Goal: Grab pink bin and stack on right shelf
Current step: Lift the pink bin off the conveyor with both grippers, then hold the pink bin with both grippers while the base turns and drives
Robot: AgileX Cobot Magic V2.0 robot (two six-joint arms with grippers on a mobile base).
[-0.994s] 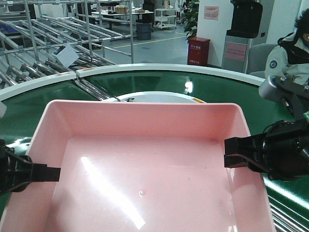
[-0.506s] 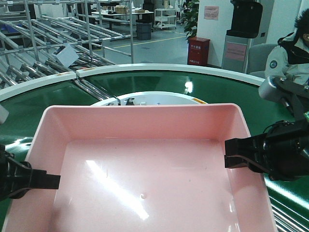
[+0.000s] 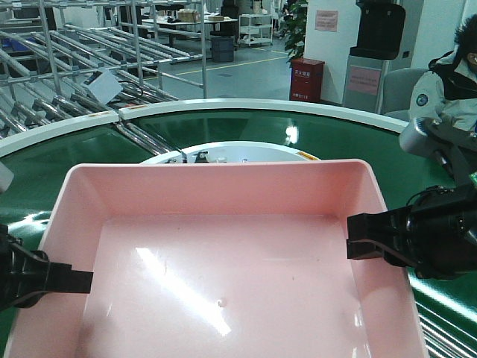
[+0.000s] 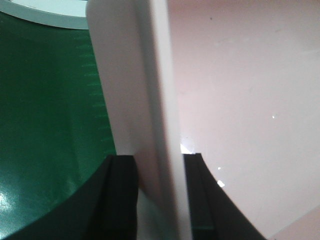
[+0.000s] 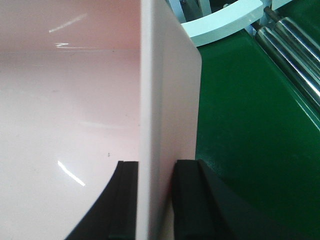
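The pink bin point(image 3: 223, 261) fills the lower front view and is held between both grippers above the green belt. My left gripper point(image 3: 82, 281) is shut on the bin's left wall, one finger inside and one outside, as the left wrist view shows point(image 4: 159, 160) with the bin wall point(image 4: 240, 75). My right gripper point(image 3: 358, 239) is shut on the right wall in the same way, as the right wrist view shows point(image 5: 156, 167) with the bin point(image 5: 65, 100). The right shelf is out of view.
A curved green conveyor belt point(image 3: 223, 127) with a white rim lies under and beyond the bin. Silver roller racks point(image 3: 74, 45) stand at the back left, and rollers point(image 3: 447, 335) show at the lower right. A seated person point(image 3: 447, 82) is at the right; a red box point(image 3: 306, 78) stands behind.
The bin's left side and my left gripper have shifted slightly down in the front view. Both grips are unchanged.
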